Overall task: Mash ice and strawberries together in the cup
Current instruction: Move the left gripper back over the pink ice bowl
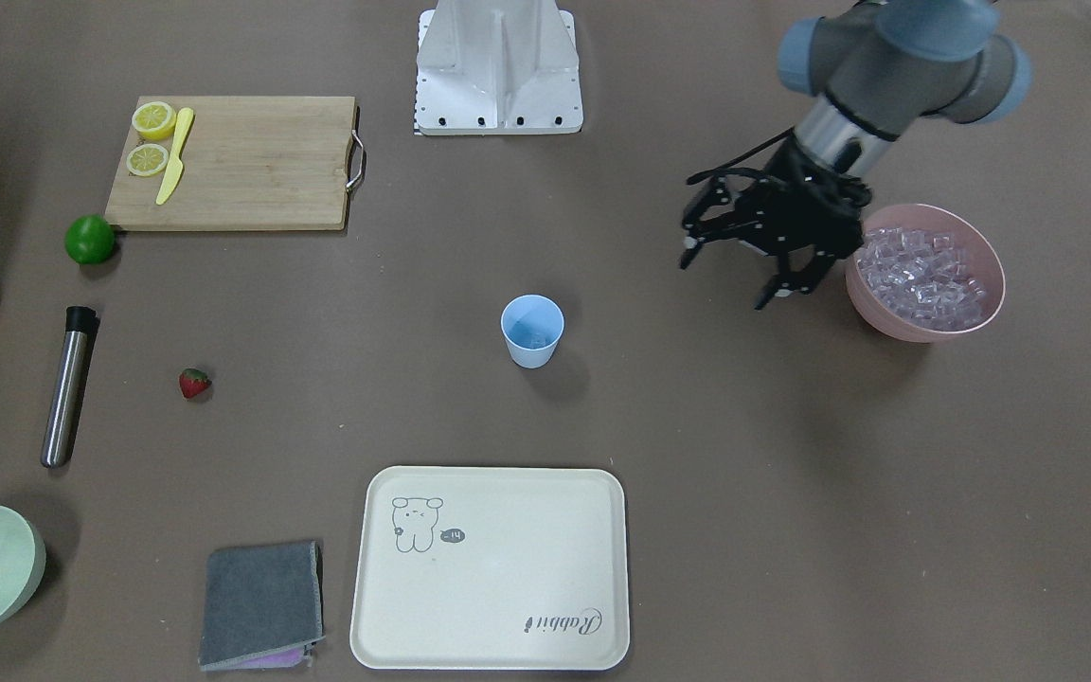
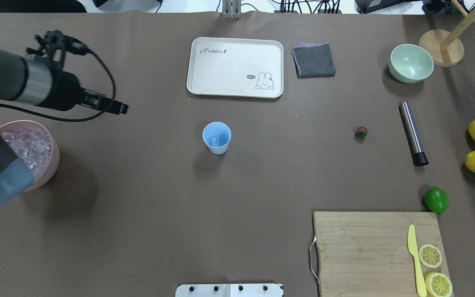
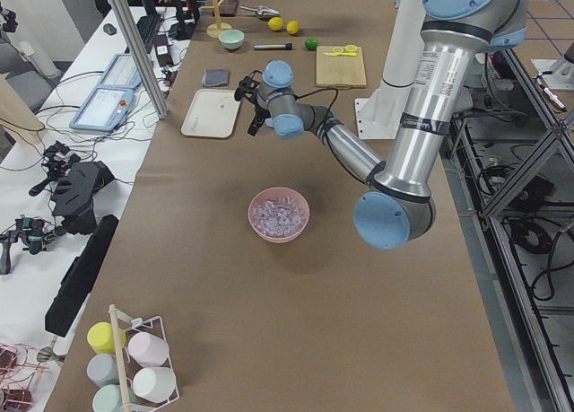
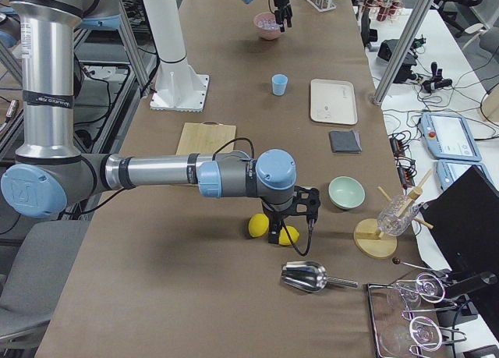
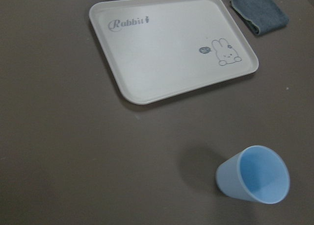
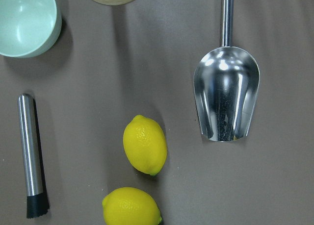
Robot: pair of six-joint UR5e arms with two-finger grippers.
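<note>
The cup (image 2: 216, 137) seemingly holds 1 ice cube (image 2: 215, 141); the strawberry (image 2: 361, 132) waits at its 3 o'clock, mashing undone. The left gripper (image 1: 727, 280) has jaws spread, empty; the right gripper (image 4: 290, 217): cannot tell.

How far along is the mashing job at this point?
Done: at least one ice cube sits in the cup. In hand: nothing; the left gripper hangs open beside the pink ice bowl. Left: the strawberry lies on the table, the steel masher lies unused, so adding it and mashing remain.
</note>
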